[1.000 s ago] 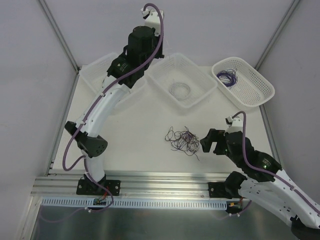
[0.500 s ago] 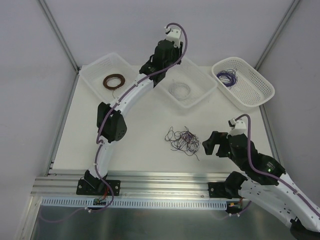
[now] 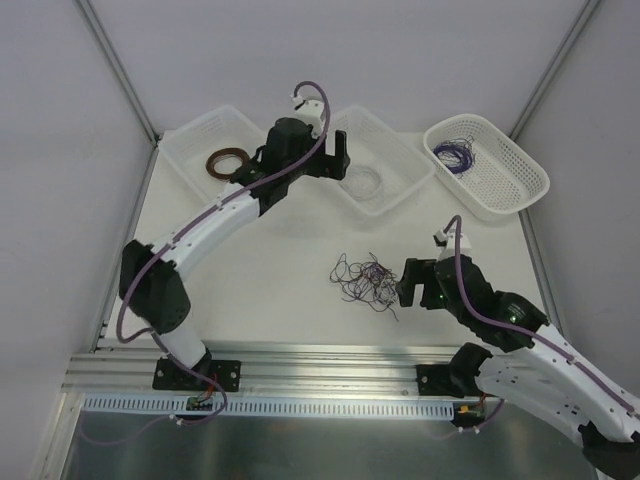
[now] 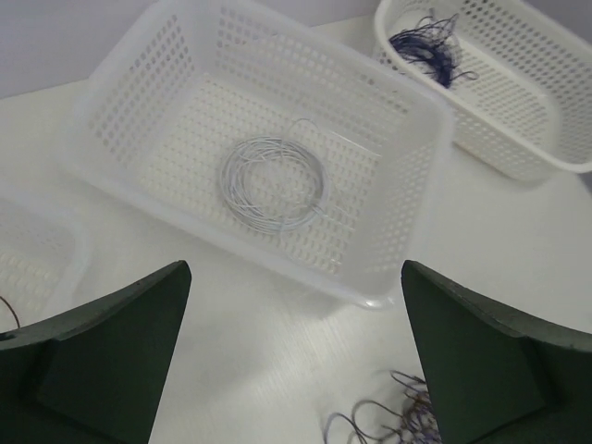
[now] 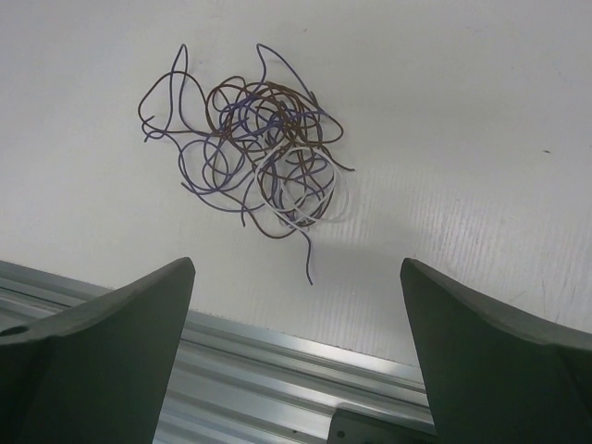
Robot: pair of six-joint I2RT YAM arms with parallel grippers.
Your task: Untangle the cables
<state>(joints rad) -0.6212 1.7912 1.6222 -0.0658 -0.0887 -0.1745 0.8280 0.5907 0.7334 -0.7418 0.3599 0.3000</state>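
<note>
The cables (image 3: 366,281) are a small loose scribble of purple, brown and whitish wire on the white table, seen whole in the right wrist view (image 5: 259,148) and only at the bottom edge of the left wrist view (image 4: 388,421). My right gripper (image 3: 407,283) stands open just right of the clump, apart from it, with nothing between its fingers (image 5: 296,277). My left gripper (image 3: 335,157) hangs open and empty (image 4: 294,305) at the near-left side of the middle basket, far from the clump.
Three white baskets line the back. The left basket (image 3: 190,145) holds a brown ring coil (image 3: 228,160), the middle basket (image 3: 402,150) a whitish coil (image 3: 360,180), the right basket (image 3: 520,170) purple wire (image 3: 457,153). A metal rail (image 3: 320,370) runs along the near edge.
My left arm has come down lower by the middle basket, its jaws going from shut to open. The brown coil now shows in the left basket. The right gripper shifted slightly.
</note>
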